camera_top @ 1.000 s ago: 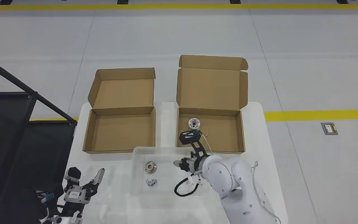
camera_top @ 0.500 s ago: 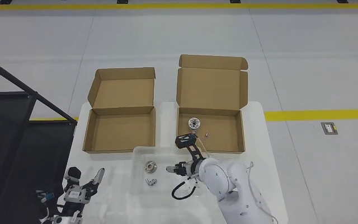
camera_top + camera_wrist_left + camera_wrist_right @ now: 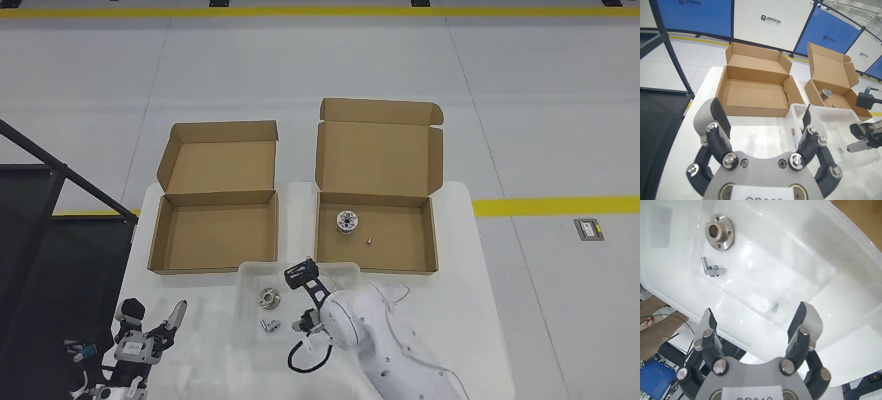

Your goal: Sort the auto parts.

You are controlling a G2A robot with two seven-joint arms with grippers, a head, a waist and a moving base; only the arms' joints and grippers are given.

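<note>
**Right claw open over the tray, next pick in hand**

A small bolt (image 3: 775, 309) lies in the white tray (image 3: 791, 256), just ahead of the right claw (image 3: 756, 313) and its spread fingers. The bracket (image 3: 712, 269) and round flange (image 3: 720, 234) sit farther beyond it. Over the last second this claw swung here from the right box (image 3: 425, 235), where a gear piece (image 3: 346, 219) and a screw (image 3: 370, 239) lie, so another pick seems due. The left claw (image 3: 762, 108), also open, hangs well aside.

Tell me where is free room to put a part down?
The left box is wholly bare inside. The right box is free right of its round part and screw. The tray is crowded: flange, bracket, right gripper above.
</note>
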